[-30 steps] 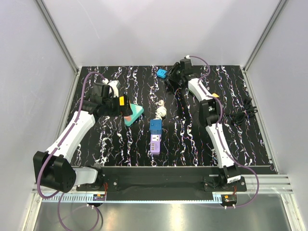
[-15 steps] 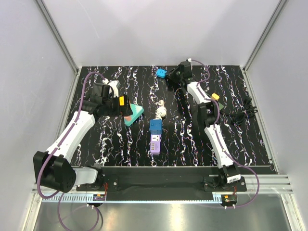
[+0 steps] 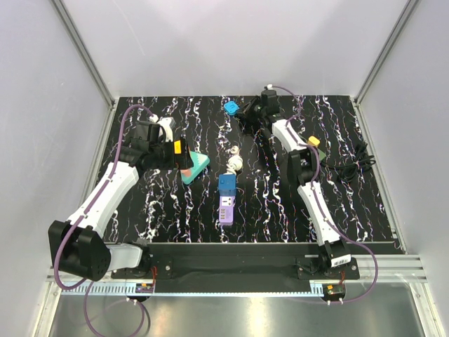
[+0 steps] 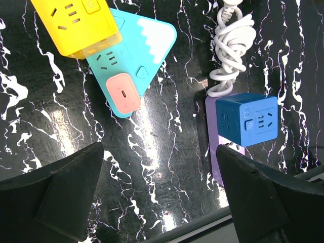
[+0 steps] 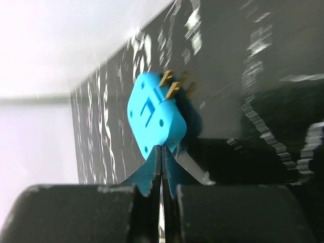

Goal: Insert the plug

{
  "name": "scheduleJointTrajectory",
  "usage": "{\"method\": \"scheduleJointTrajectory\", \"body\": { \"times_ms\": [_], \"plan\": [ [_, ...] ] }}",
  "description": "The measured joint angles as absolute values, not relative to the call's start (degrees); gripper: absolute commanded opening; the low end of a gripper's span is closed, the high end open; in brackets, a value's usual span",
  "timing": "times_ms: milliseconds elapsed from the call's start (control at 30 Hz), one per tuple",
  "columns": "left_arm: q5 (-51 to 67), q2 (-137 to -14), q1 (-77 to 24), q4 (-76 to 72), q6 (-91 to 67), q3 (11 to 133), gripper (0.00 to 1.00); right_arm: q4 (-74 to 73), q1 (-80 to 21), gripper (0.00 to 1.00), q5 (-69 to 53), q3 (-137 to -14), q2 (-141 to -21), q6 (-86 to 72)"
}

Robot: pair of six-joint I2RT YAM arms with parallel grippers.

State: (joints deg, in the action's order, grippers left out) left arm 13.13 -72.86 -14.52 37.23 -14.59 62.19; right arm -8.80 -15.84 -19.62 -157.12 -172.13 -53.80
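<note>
The plug is light blue with brass prongs pointing up and away. It lies at the back of the table. My right gripper is shut, its fingertips pressed together just below the plug's near corner, with nothing seen between them. In the top view the right gripper sits just right of the plug. A blue cube socket rests on a purple strip at mid-table. My left gripper hangs open over bare table, with the cube socket to its right.
A yellow socket cube overlaps a teal triangular strip carrying a pink adapter. A coiled white cable lies behind the blue cube. A black cable bundle sits at the table's right edge.
The right gripper closed from partly open to fully shut, and its arm reached slightly further left. The plug shifted a little to the left. The left arm stayed still.
</note>
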Motion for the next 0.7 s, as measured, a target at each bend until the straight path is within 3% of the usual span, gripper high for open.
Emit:
{"method": "scheduleJointTrajectory", "body": {
  "times_ms": [233,400,500,567,700],
  "plan": [
    [14.09,-75.40,-13.78,36.86,-15.53,64.73,0.96,-12.43,-18.50,0.03,-25.21,-143.28,-163.26,-44.16],
    [15.44,-86.50,-13.06,37.04,-18.46,80.95,0.90,-12.80,-19.81,0.07,-26.20,-128.46,-153.71,-40.14],
    [15.07,-94.80,-12.99,35.38,-20.03,95.04,0.74,-13.02,-19.59,0.14,-24.43,-124.09,-150.50,-38.17],
    [14.24,-100.47,-12.99,33.04,-21.30,103.63,0.51,-12.58,-19.14,0.13,-22.68,-123.61,-149.95,-37.76],
    [12.62,-111.13,-12.64,24.03,-24.67,112.73,0.27,-10.31,-16.71,0.12,-22.04,-123.85,-149.93,-39.20]
  ]
}}
